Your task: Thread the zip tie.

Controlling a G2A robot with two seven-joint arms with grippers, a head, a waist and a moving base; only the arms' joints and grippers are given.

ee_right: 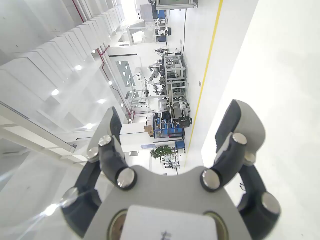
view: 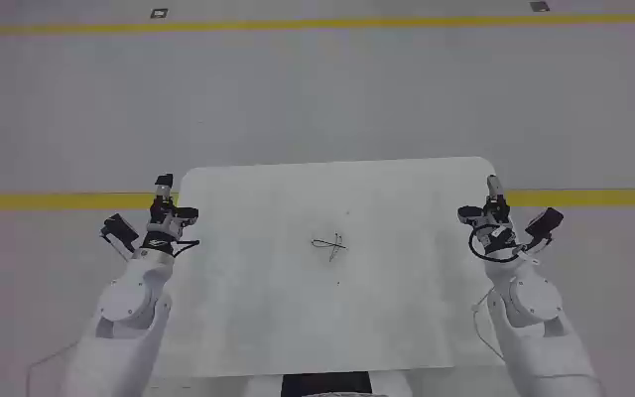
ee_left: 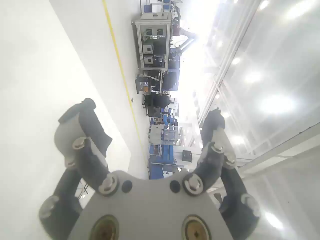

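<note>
A thin black zip tie (view: 331, 245) lies crossed over itself near the middle of the white table (view: 258, 318). My left gripper (view: 162, 188) hovers at the table's left edge, well away from the tie, pointing outward across the floor. In its own wrist view the left gripper (ee_left: 151, 112) is open and holds nothing. My right gripper (view: 492, 186) is at the table's right edge, equally far from the tie. Its wrist view shows the right gripper (ee_right: 175, 113) open and holding nothing.
The table has rounded far corners and nothing else on it. A yellow floor line (view: 60, 200) runs behind the table on both sides. Machinery racks (ee_left: 153, 41) stand far off in the hall.
</note>
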